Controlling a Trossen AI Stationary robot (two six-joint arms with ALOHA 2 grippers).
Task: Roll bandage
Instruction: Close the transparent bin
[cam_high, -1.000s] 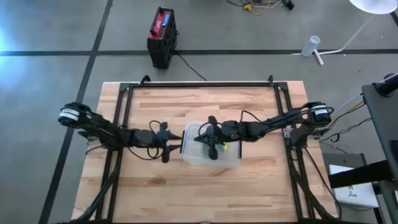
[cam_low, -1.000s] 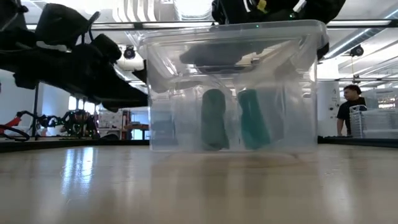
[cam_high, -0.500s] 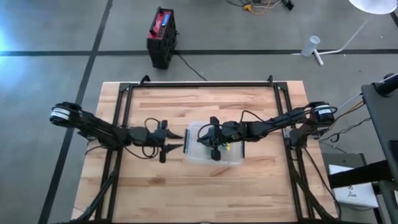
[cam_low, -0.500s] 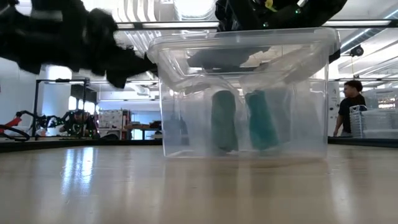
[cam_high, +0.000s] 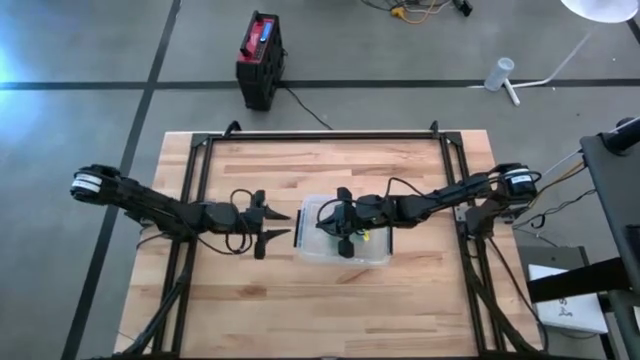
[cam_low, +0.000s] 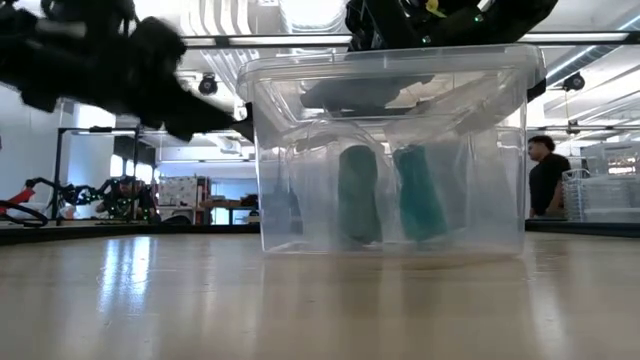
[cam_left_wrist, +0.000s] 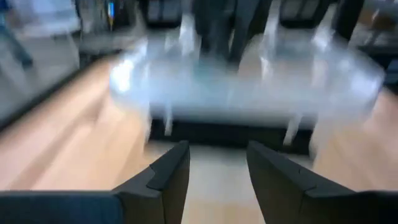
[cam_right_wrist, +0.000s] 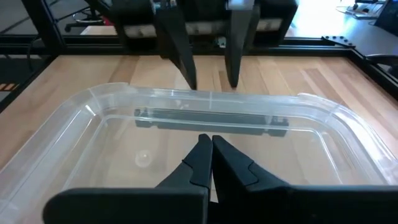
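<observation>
A clear plastic bin (cam_high: 372, 258) stands on the wooden table's middle. Through its wall (cam_low: 480, 180) in the low view two green bandage rolls (cam_low: 358, 195) (cam_low: 420, 190) show upright on the bin's floor. My right gripper (cam_right_wrist: 211, 144) is shut and hangs inside the bin's open top (cam_high: 322, 223), with nothing between its fingers. My left gripper (cam_left_wrist: 217, 158) is open and level just off the bin's left rim (cam_right_wrist: 205, 94), its fingers (cam_right_wrist: 186, 59) pointing at the bin; a strip of table shows between them and the bin.
A black metal frame (cam_high: 320, 135) runs along the table's far and side edges. Bare wood (cam_high: 320, 310) lies between the bin and the near edge. A red-and-black box (cam_high: 262, 58) sits on the floor beyond the far edge. A person (cam_low: 545, 190) stands in the room behind.
The bin has slid a little toward the table's right edge and stands flat, the green rolls going along inside it. My left gripper has risen beside the bin's left rim and rolled slightly.
</observation>
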